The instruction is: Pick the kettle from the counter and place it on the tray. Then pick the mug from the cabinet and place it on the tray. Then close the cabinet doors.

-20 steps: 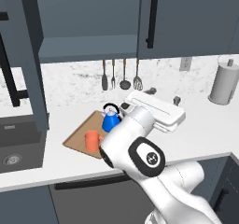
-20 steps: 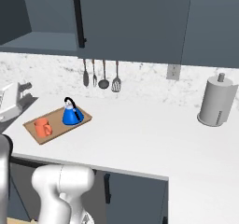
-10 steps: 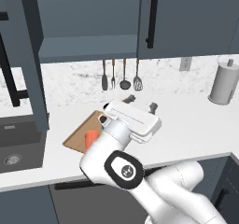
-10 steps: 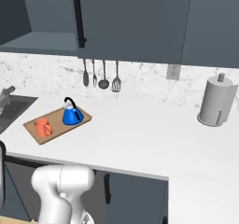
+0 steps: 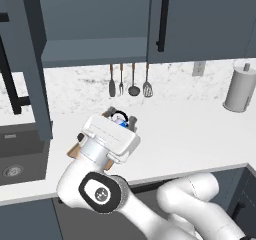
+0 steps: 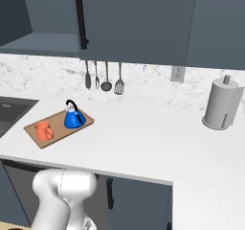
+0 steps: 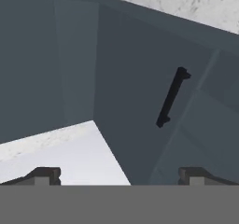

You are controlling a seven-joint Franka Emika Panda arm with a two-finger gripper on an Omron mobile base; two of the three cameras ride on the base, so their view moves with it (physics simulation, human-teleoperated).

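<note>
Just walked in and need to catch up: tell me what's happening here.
The kettle and the orange mug both sit on the wooden tray on the counter. The gripper is open and empty, facing a dark cabinet door with a black bar handle. The wall cabinet is open, so closing its doors remains.

The kettle (image 6: pixel 74 117) and mug (image 6: pixel 44 130) stand on the tray (image 6: pixel 63 129). Ahead of the jaws, a door handle (image 7: pixel 171 97) sits right of centre; counter (image 7: pixel 70 153) lies left.
</note>
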